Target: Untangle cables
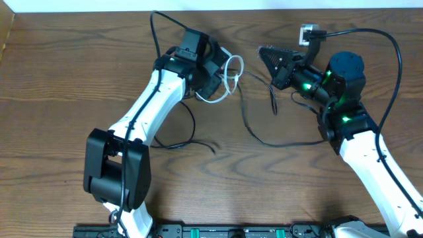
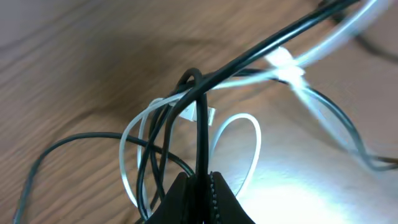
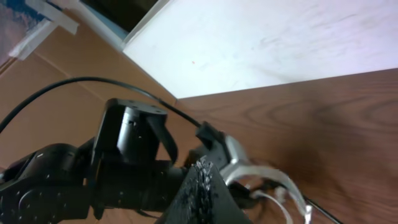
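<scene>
1. Black fingertips of the left gripper (image 2: 202, 186) fill the bottom of the left wrist view. They are pinched onto the black cable (image 2: 199, 137), which rises straight up out of them.
2. Just above that grip, the white cable (image 2: 257, 143) coils in loops around the black strand. From overhead, the tangle sits beside the left wrist, toward the far middle of the wooden table (image 1: 66, 66).
3. To the right of the tangle is the right gripper (image 1: 263, 51), apart from it. Its fingers are pressed together, with nothing visible between them.
4. Judgement: hold the pinch firm and draw the black cable slowly away from the white loops. Ease off if the loops cinch tighter. The free right gripper could pin the white cable.
5. Count: two cables, one white and one black; two grippers; one tangle.
</scene>
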You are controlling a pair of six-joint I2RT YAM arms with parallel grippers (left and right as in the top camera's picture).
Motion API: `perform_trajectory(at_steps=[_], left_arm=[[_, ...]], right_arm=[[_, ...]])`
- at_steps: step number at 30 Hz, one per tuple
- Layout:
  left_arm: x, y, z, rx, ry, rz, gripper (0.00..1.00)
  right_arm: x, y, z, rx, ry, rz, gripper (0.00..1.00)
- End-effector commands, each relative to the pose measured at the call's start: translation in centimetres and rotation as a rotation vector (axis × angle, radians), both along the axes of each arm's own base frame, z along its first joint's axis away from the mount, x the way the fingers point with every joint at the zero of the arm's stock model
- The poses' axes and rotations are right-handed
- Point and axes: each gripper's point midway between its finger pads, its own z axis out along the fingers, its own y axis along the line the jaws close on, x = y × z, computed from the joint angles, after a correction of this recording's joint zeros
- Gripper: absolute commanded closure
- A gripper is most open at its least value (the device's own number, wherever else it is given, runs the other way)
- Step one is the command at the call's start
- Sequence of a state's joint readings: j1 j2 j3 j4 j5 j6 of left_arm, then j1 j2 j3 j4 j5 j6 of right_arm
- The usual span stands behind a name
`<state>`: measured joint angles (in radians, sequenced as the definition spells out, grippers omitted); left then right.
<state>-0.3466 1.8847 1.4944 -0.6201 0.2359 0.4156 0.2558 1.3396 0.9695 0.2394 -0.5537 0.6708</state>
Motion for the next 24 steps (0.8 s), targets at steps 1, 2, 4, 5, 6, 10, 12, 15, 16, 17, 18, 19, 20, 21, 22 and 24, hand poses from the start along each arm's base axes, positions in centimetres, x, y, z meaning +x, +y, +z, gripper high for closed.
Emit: perform_trajectory(at_steps=[1, 2, 4, 5, 6, 10, 12, 15, 16, 17, 18, 19, 20, 21, 22, 24], left_arm=[[2.0, 5.1, -0.5, 0.072, -0.011, 0.187, 0.92], [2.1, 5.5, -0.4, 0.046, 0.000, 0.205, 0.92], [2.0, 5.4, -0.2, -0.034, 0.029, 0.195, 0.92], [1.9, 5.2, 0.0, -0.076, 0.044, 0.185, 0.92], [1.8, 5.1, 0.1, -0.101, 0.053, 0.179, 0.92], [1.7, 5.1, 0.2, -0.110, 0.059, 0.184, 0.92], [1.5, 4.7, 0.3, -0.110, 0.060, 0.175, 0.92], [1.0, 3.7, 0.7, -0.111, 0.057, 0.150, 0.92], [0.8, 3.2, 1.1, -0.112, 0.049, 0.135, 0.92], [0.5, 2.7, 1.6, -0.114, 0.040, 0.115, 0.92], [0.3, 2.2, 2.1, -0.115, 0.029, 0.100, 0.92], [-0.1, 1.4, 3.2, -0.118, 0.002, 0.067, 0.92], [-0.3, 0.9, 3.9, -0.120, -0.014, 0.050, 0.92], [-0.6, 0.5, 4.7, -0.125, -0.032, 0.036, 0.92], [-0.9, 0.0, 5.6, -0.133, -0.051, 0.022, 0.92], [-1.6, -0.8, 7.2, -0.139, -0.090, -0.013, 0.92]], right_arm=[[0.1, -1.4, 2.1, 0.025, -0.037, -0.031, 0.99], [0.1, -1.8, 2.3, 0.026, -0.040, -0.039, 0.99], [0.1, -2.2, 2.2, 0.022, -0.030, -0.047, 0.99], [0.0, -2.2, 1.9, 0.016, -0.015, -0.048, 0.99], [0.0, -2.2, 1.5, 0.011, 0.002, -0.048, 0.99], [-0.3, -2.3, -1.1, -0.032, 0.096, -0.052, 0.91], [-0.5, -2.2, -2.1, -0.059, 0.125, -0.046, 0.75], [-0.7, -1.9, -3.4, -0.083, 0.163, -0.048, 0.60], [-0.7, -1.6, -3.9, -0.098, 0.170, -0.047, 0.57], [-0.8, -1.3, -4.2, -0.109, 0.174, -0.043, 0.54], [-0.9, -0.9, -4.6, -0.120, 0.180, -0.036, 0.53], [-0.9, -0.3, -5.1, -0.129, 0.188, -0.026, 0.51], [-0.9, 0.0, -5.4, -0.134, 0.194, -0.022, 0.50], [-0.9, 0.4, -6.0, -0.142, 0.205, -0.016, 0.50], [-1.0, 1.0, -6.5, -0.150, 0.214, -0.004, 0.49], [-1.2, 2.0, -7.7, -0.163, 0.240, 0.019, 0.50]])
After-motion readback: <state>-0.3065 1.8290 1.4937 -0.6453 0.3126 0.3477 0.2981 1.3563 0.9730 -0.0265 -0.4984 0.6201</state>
